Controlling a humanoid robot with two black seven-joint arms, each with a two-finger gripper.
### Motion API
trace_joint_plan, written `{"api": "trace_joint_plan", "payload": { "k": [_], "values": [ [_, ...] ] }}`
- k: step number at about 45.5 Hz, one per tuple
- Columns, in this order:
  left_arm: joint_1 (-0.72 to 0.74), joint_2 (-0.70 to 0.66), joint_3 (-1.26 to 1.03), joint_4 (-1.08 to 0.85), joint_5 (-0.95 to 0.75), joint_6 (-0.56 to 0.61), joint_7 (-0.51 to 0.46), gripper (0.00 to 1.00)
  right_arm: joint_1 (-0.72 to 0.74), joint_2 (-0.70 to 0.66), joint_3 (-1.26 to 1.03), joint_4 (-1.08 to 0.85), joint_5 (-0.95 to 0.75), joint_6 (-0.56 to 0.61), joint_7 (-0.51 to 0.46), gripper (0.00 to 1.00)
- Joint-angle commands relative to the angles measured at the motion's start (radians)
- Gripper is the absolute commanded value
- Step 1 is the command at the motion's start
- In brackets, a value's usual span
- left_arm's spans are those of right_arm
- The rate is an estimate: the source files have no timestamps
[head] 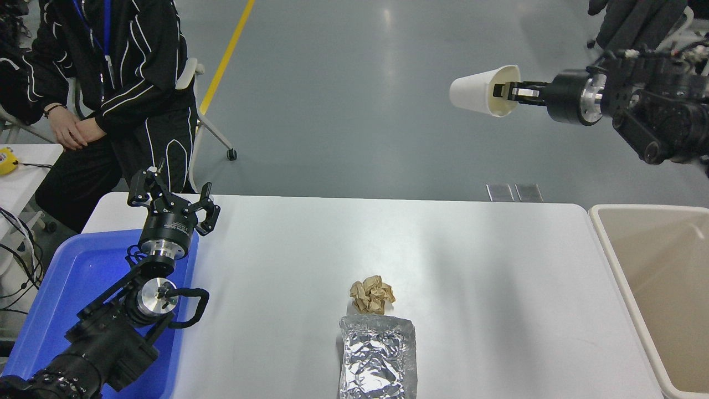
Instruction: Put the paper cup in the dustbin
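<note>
My right gripper (503, 91) comes in from the upper right, held high above the table, and is shut on the rim of the white paper cup (473, 91). The cup lies on its side in the air, its cream inside facing the gripper and its base pointing left. The beige dustbin (609, 244) stands at the table's right end, below and to the right of the cup, and looks empty. My left gripper (174, 202) is parked at the lower left, open and empty, over the blue tray.
A crumpled brown paper ball (372, 295) and a silver foil packet (378, 358) lie at the table's front middle. A blue tray (83, 288) sits at the left edge. A person in a black jacket (122, 83) sits at the far left.
</note>
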Motion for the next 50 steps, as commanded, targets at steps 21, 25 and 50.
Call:
{"api": "trace_joint_plan", "payload": {
  "k": [21,25,50],
  "values": [
    [0.000,0.000,0.000,0.000,0.000,0.000,-0.001,1.00,-0.265,-0.153,0.384,-0.183,0.119,-0.085,-0.348,0.00],
    [0.000,0.000,0.000,0.000,0.000,0.000,0.000,1.00,-0.295,-0.178,0.422,-0.183,0.118,-0.111,-0.371,0.00],
    [0.000,0.000,0.000,0.000,0.000,0.000,-0.001,1.00,-0.625,-0.211,0.594,-0.189,0.124,-0.151,-0.372,0.00]
  ]
}}
